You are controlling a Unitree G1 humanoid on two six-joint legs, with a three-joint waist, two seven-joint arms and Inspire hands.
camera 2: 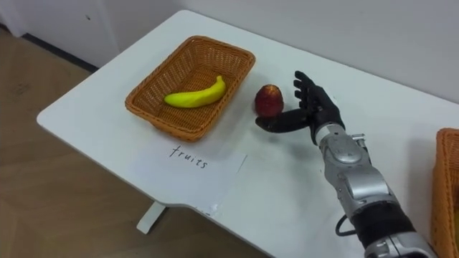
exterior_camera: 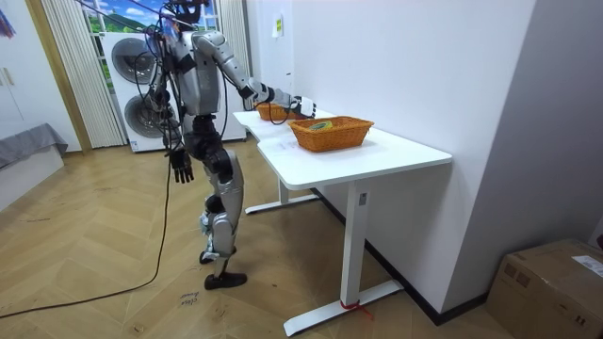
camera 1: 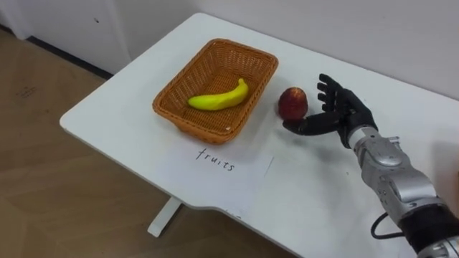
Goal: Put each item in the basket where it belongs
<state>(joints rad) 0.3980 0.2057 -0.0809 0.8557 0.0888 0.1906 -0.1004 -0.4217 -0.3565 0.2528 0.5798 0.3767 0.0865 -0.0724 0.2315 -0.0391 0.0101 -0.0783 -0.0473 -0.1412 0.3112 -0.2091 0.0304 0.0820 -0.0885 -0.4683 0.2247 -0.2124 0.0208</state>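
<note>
Eye views: right hand (camera 1: 331, 109) reaching over white table (camera 1: 122, 136), fingers standing straight, thumb lying at base of red apple (camera 1: 292, 102), not gripping. Apple sitting on table just beside fruit basket (camera 1: 190, 123); banana (camera 1: 219, 98) lying inside.

Right eye view showing second basket (camera 2: 448, 193) at right edge.

Room view: robot standing at table along white wall. Left hand (exterior_camera: 182, 168) hanging by thigh, state too small to tell. Washing machine (exterior_camera: 139, 75) standing behind robot. Cardboard box (exterior_camera: 556, 282) sitting on wood floor (exterior_camera: 113, 245).
</note>
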